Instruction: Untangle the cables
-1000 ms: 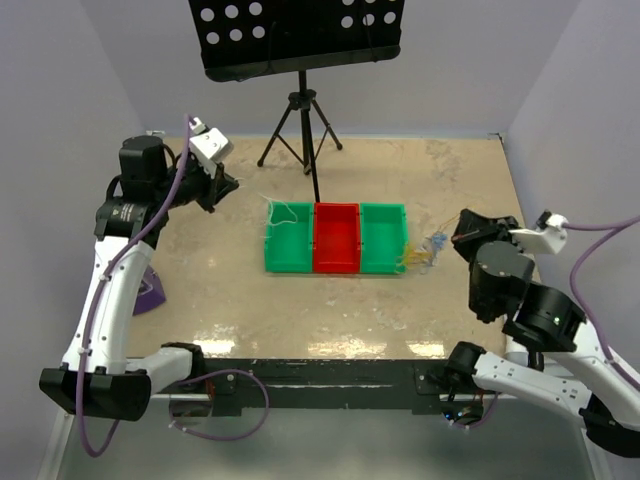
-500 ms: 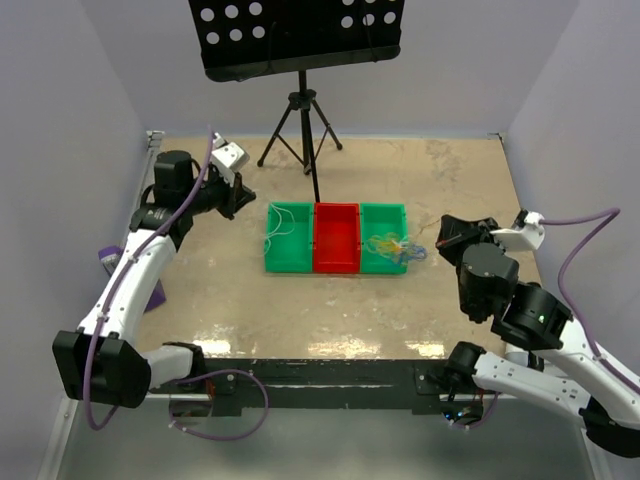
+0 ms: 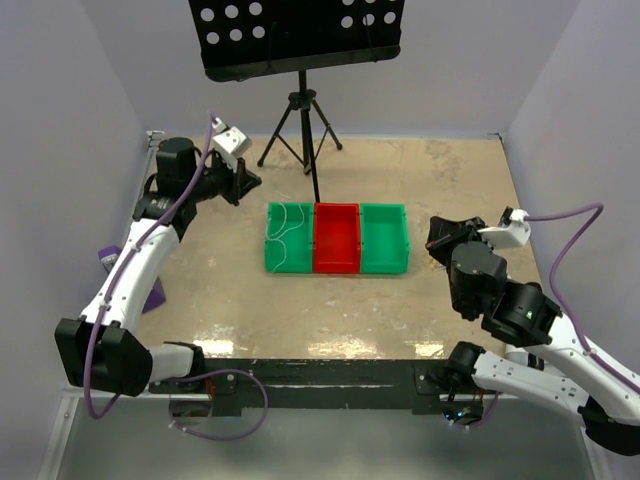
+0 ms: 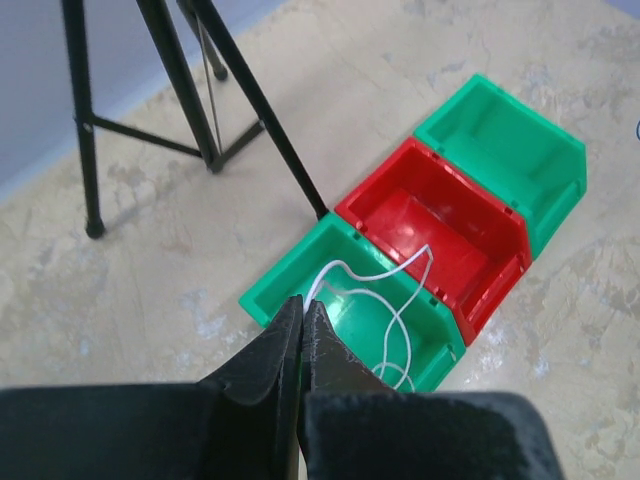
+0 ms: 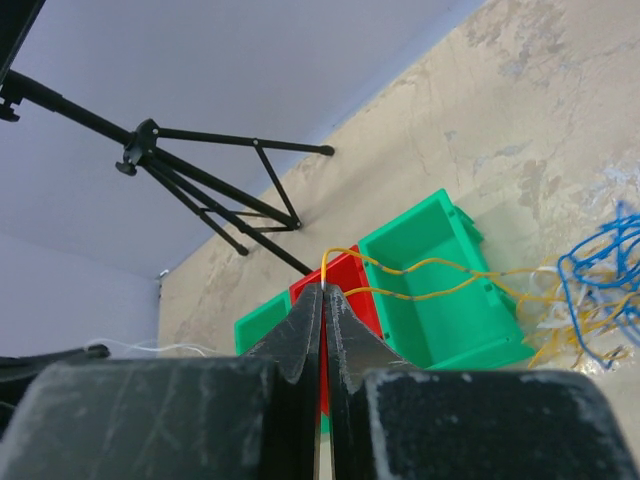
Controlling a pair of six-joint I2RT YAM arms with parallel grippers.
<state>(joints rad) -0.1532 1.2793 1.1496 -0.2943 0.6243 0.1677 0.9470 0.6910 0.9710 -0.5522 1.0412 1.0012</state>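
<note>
Gone from the right green bin, the blue-yellow tangle of cables lies right of the right gripper, which clamps a yellow-orange strand. The left gripper pinches a white strand looping ahead.

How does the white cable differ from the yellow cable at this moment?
The white cable is pinched by the left end effector, the yellow cable by the right end effector. The white cable loops into the left green bin; the yellow cable runs to a blue-yellow clump on the table. Both are thin.
</note>
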